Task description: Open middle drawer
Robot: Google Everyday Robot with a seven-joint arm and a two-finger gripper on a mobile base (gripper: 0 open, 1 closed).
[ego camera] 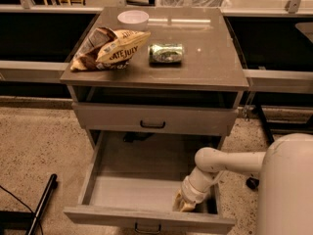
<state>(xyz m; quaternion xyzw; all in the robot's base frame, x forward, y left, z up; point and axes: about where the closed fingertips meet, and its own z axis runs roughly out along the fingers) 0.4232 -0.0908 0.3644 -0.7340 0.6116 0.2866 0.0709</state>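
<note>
The middle drawer (132, 192) is pulled far out of the cabinet. Its bare grey tray interior is open to view, and its front panel with a small dark handle (146, 227) sits at the bottom edge of the camera view. My gripper (182, 203) hangs down from the white arm (220, 161) into this drawer, at its front right corner, close behind the front panel. The drawer above (154, 120) is closed, with a dark centre handle. Anything below the open drawer is hidden.
On the cabinet top (210, 62) lie a chip bag (107, 49), a green can (166, 53) on its side and a white bowl (133, 18). My white base (288, 190) fills the lower right. A dark pole (41, 204) lies on the speckled floor at the left.
</note>
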